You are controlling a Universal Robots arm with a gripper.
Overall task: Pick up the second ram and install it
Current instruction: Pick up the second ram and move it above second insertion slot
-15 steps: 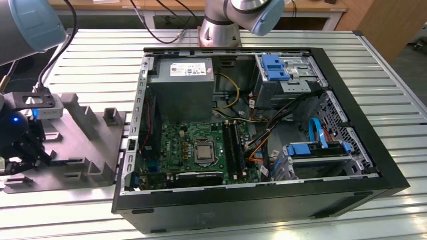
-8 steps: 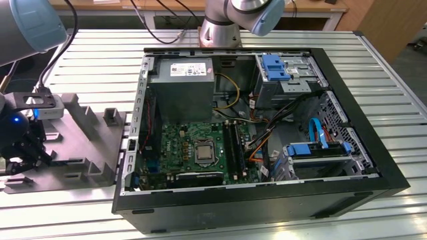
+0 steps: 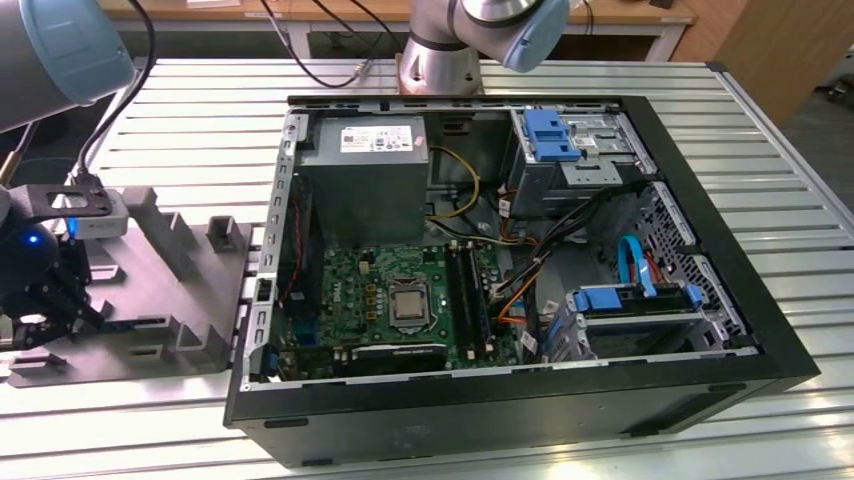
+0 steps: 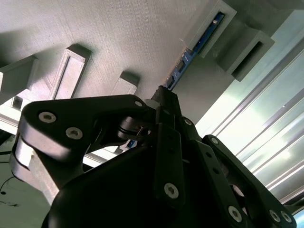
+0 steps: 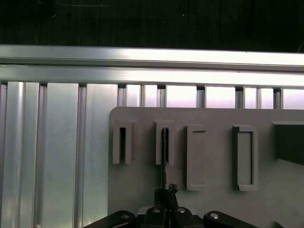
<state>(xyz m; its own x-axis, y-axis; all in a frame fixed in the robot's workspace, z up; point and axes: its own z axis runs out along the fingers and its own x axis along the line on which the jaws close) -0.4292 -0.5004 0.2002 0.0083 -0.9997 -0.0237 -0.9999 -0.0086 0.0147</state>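
1. Gripper (image 4: 164, 97) is seen closed on the ram (image 4: 197, 45) in the second wrist view: the black fingers are drawn together and the near end of the thin, blue-edged stick is pinched between their tips.
2. From the fingertips the ram is stretched straight away from the gripper, and its far end is seated in a narrow slotted block (image 4: 216, 23) of the grey tray (image 4: 118, 38).
3. In the first wrist view the ram (image 5: 164, 152) is seen edge-on as a thin dark line. It is held by the gripper (image 5: 166, 190) at one end and is lodged in the second narrow block (image 5: 165, 142) of the tray (image 5: 213, 118) at the other.
4. Other blocks are lined up beside that one on the tray.
5. In the exterior view the gripper (image 3: 40, 305) is placed low over the tray (image 3: 174, 300), at the exterior view's left.
6. The tray is laid on the slatted metal table (image 3: 200, 110), just beside the open case (image 3: 534, 400).
7. Inside the case the motherboard (image 3: 387, 290) is exposed below the grey power supply (image 3: 367, 170).
8. The ram and the gripper are kept well apart from the motherboard, outside the case wall.
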